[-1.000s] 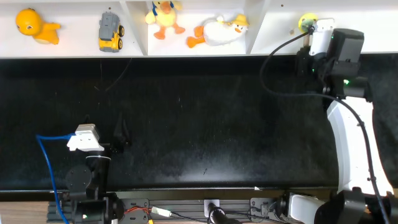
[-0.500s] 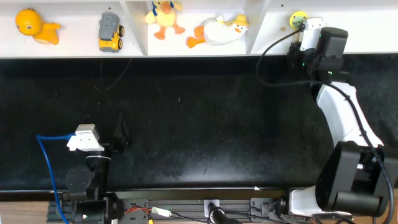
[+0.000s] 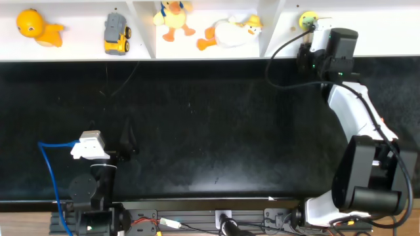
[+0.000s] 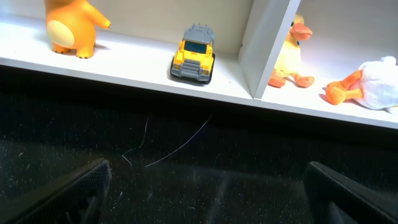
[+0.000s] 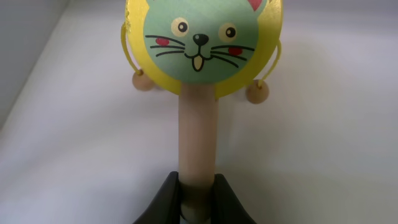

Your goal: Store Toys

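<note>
My right gripper (image 5: 198, 196) is shut on the wooden handle of a cat-face rattle drum (image 5: 200, 37), green face with a yellow rim and two bead strikers. It holds the rattle drum (image 3: 307, 20) inside the rightmost compartment of the white shelf (image 3: 210, 52) at the table's far edge. My right gripper (image 3: 318, 29) sits at the shelf's front. My left gripper (image 4: 205, 186) stands open low over the black mat, near the front left, facing the shelf. An orange dinosaur-like figure, a yellow truck (image 3: 116, 33), a yellow duckling (image 3: 173, 18) and a white duck (image 3: 231, 33) lie in the other compartments.
White dividers (image 3: 145, 29) split the shelf into compartments. The black mat (image 3: 210, 131) covers the table. A blue cable (image 3: 56, 177) loops beside the left arm's base.
The right arm has swung left along the shelf and pushed the rattle drum deeper into the rightmost compartment. The left arm has not moved.
</note>
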